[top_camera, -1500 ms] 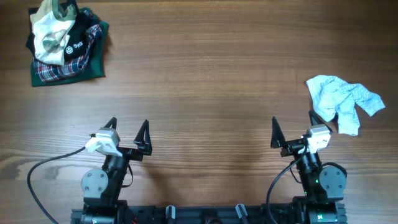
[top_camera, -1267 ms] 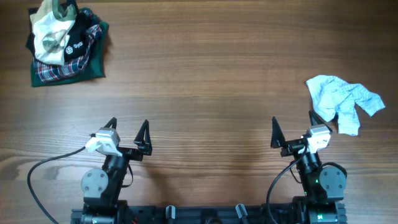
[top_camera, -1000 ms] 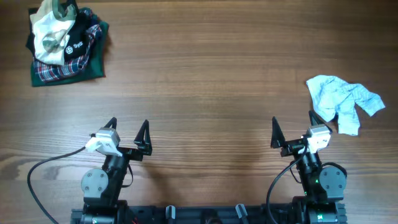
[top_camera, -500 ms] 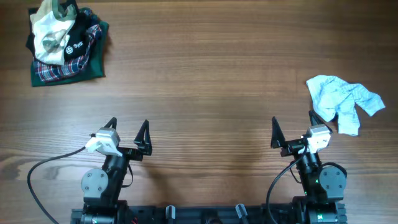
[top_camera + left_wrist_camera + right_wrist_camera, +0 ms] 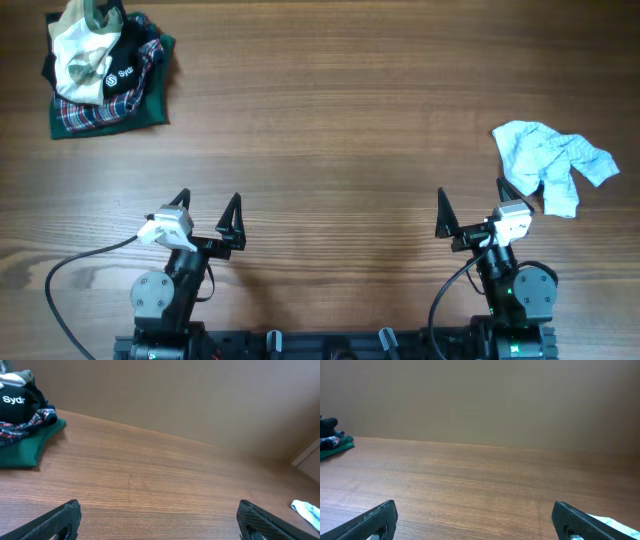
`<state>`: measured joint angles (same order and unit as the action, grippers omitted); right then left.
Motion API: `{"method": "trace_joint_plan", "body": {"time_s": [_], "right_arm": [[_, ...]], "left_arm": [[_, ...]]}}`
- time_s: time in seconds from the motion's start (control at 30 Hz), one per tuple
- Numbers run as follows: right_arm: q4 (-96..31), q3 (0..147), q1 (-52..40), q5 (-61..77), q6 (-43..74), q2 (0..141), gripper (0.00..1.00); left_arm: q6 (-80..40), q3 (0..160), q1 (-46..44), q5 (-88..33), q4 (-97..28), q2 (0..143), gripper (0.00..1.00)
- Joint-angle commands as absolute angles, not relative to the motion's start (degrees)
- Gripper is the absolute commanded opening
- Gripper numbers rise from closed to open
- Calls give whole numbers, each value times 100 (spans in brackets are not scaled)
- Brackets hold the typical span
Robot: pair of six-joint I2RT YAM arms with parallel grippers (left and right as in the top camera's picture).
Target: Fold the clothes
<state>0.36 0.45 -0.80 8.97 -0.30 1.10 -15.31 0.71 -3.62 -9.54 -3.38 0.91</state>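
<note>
Nothing had moved. My left hand and right hand stayed wide apart and empty, and the clothes still lay crumpled on the tabletop.

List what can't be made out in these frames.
- Garment: crumpled in the overhead view, so its own folds hide its shape and kind. Both wrist views cut it off at the lower right edge.
- Pile, far left corner: the top pieces hide those below, so the count is unclear. The left wrist view cuts it at the left edge.
- Fingers: wrist views show only the tips; the lower edge cuts off the rest.
</note>
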Motion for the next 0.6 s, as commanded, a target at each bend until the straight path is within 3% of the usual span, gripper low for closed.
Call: {"method": "trace_joint_plan", "body": {"time_s": [0.0, 0.1, 0.2, 0.27, 0.47, 0.57], "right_arm": [[78, 30, -40, 882, -3, 80, 100], [141, 32, -40, 1238, 659, 80, 100], [366, 180, -40, 2143, 1321, 80, 100], [-279, 703, -40, 1612, 1872, 130, 100], [-1186, 3033, -40, 1299, 1798, 1966, 100], [-2290, 4755, -40, 1420, 1396, 3905, 100]], "left_arm": [[-1590, 34, -320, -1920, -196, 123, 100], [-1824, 34, -320, -3310, -178, 123, 100], [-2797, 34, -360, -3411, -172, 123, 99], [-2904, 165, -526, -3448, -329, 193, 99], [-2714, 1570, -1094, -3319, -469, 2237, 100], [-2043, 3347, -1721, -3232, -1094, 4355, 100]]}}
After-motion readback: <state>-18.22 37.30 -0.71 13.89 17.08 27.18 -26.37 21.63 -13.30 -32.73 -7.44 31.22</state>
